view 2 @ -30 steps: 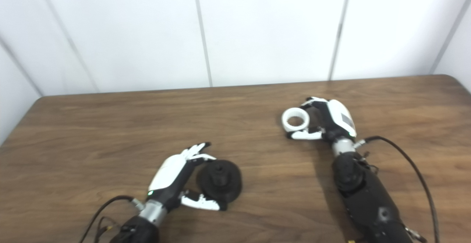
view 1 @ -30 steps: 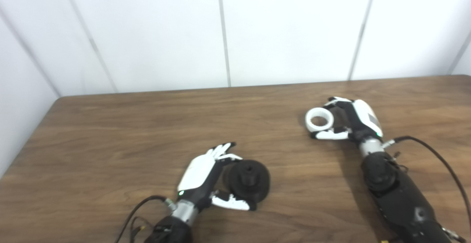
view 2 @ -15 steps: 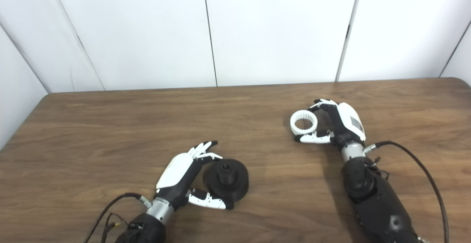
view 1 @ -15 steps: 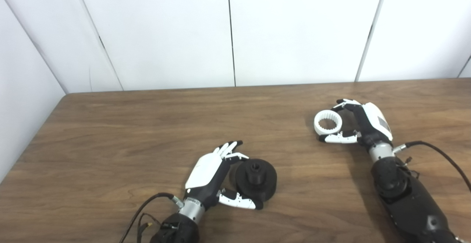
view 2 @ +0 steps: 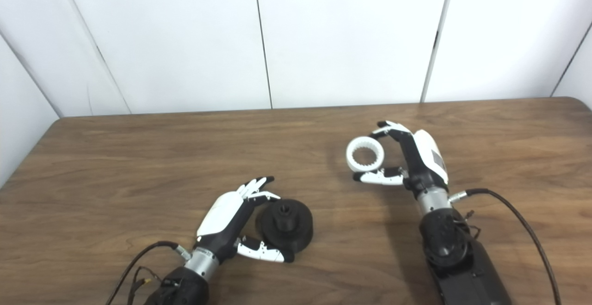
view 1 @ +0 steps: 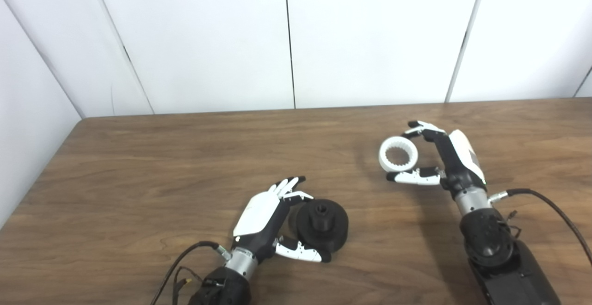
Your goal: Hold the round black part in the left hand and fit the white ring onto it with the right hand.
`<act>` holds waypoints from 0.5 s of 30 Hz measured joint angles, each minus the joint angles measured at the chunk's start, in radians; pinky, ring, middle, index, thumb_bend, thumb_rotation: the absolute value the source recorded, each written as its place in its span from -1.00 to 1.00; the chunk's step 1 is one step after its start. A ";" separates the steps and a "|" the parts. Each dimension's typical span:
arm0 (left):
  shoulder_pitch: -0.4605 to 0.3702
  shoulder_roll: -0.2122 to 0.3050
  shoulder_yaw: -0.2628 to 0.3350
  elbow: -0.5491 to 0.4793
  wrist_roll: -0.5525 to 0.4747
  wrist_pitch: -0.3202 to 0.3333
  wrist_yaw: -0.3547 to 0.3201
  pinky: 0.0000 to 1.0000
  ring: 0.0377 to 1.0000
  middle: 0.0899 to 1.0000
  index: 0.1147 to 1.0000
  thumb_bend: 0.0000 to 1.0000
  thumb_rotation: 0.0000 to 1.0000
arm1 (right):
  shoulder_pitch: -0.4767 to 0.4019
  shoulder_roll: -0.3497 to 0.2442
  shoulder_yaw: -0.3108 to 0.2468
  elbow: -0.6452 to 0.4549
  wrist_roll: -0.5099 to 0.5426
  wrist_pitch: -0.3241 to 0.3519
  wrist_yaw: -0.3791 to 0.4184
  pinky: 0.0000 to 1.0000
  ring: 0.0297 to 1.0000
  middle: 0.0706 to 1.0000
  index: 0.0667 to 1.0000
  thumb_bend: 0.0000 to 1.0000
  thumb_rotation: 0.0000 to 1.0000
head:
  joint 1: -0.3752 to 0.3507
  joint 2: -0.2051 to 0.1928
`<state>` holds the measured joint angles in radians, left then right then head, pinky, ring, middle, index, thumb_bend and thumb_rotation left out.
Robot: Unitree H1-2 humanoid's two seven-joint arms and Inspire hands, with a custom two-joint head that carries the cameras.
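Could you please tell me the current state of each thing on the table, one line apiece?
Black part: on the table, hub up, gripped between the fingers and thumb of the left hand.
Ring: held off the table, apart from the black part, not yet fitted.
Left hand: shut on the black part.
Right hand: shut on the ring, fingers above, thumb below.
Table: bears the black part.
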<state>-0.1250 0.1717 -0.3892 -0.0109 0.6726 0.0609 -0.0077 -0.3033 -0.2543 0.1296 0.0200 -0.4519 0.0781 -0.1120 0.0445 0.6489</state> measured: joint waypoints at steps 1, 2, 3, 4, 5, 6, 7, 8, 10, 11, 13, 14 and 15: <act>0.000 0.000 0.000 0.000 0.000 0.000 0.000 0.99 0.98 0.94 0.12 0.85 -0.40 | 0.003 0.000 -0.001 -0.012 0.001 0.000 0.006 0.65 0.80 0.64 -0.11 0.05 -0.72 | -0.002 0.000; 0.000 0.000 0.000 0.000 0.000 0.001 0.000 0.99 0.98 0.94 0.12 0.85 -0.39 | 0.008 0.000 -0.002 -0.028 0.002 0.000 0.012 0.65 0.80 0.64 -0.11 0.05 -0.72 | -0.002 0.000; 0.000 0.000 0.000 0.000 0.000 0.001 0.000 0.99 0.98 0.94 0.12 0.85 -0.39 | 0.012 0.000 -0.003 -0.039 0.003 0.000 0.017 0.66 0.80 0.64 -0.11 0.05 -0.72 | -0.002 0.000; -0.001 0.000 0.000 0.000 0.000 0.001 0.000 0.99 0.98 0.94 0.12 0.85 -0.39 | 0.016 0.000 -0.004 -0.052 0.004 0.000 0.025 0.69 0.81 0.64 -0.11 0.05 -0.72 | -0.002 0.000; -0.001 0.000 0.000 0.000 0.000 0.000 0.000 0.99 0.98 0.94 0.12 0.85 -0.39 | 0.019 0.001 -0.006 -0.066 0.008 0.002 0.033 0.72 0.82 0.65 -0.11 0.05 -0.72 | -0.003 0.000; -0.001 0.000 0.000 0.000 0.000 0.000 0.000 0.99 0.98 0.94 0.12 0.85 -0.39 | 0.022 0.002 -0.007 -0.083 0.011 0.003 0.041 0.75 0.82 0.65 -0.11 0.05 -0.72 | -0.003 0.000; -0.001 0.000 0.000 0.000 0.000 0.000 0.000 1.00 0.98 0.94 0.12 0.85 -0.39 | 0.023 0.003 -0.008 -0.102 0.015 0.004 0.051 0.75 0.83 0.65 -0.11 0.05 -0.72 | -0.003 0.000; -0.001 0.000 0.000 0.000 0.000 0.000 0.000 1.00 0.98 0.94 0.12 0.85 -0.39 | 0.023 0.005 -0.009 -0.116 0.019 0.006 0.058 0.75 0.82 0.66 -0.11 0.05 -0.72 | -0.003 0.000; -0.001 0.000 -0.001 0.001 0.000 0.000 0.000 1.00 0.98 0.94 0.12 0.85 -0.38 | 0.022 0.009 -0.010 -0.140 0.026 0.007 0.072 0.74 0.82 0.65 -0.11 0.05 -0.72 | -0.003 0.000; -0.001 0.000 -0.001 0.001 0.000 0.000 0.000 0.99 0.98 0.94 0.12 0.85 -0.37 | 0.023 0.012 -0.009 -0.149 0.028 0.012 0.077 0.74 0.82 0.65 -0.11 0.05 -0.72 | -0.002 0.000; -0.001 0.000 -0.001 0.001 0.000 0.000 0.000 0.99 0.98 0.94 0.12 0.85 -0.37 | 0.024 0.019 -0.007 -0.172 0.028 0.024 0.093 0.73 0.82 0.65 -0.11 0.04 -0.72 | -0.002 0.000; -0.002 0.000 -0.001 0.001 0.000 0.000 0.000 0.99 0.98 0.94 0.12 0.85 -0.37 | 0.026 0.022 -0.004 -0.191 0.028 0.026 0.106 0.73 0.82 0.65 -0.11 0.05 -0.72 | -0.002 0.002; -0.002 0.000 -0.001 0.002 0.000 0.000 0.000 0.99 0.98 0.94 0.12 0.86 -0.37 | 0.029 0.024 0.002 -0.205 0.028 0.027 0.112 0.73 0.82 0.64 -0.11 0.05 -0.72 | -0.002 0.002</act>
<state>-0.1265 0.1717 -0.3901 -0.0092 0.6726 0.0612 -0.0073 -0.2747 -0.2303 0.1314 -0.1846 -0.4241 0.1047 -0.0003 0.0430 0.6504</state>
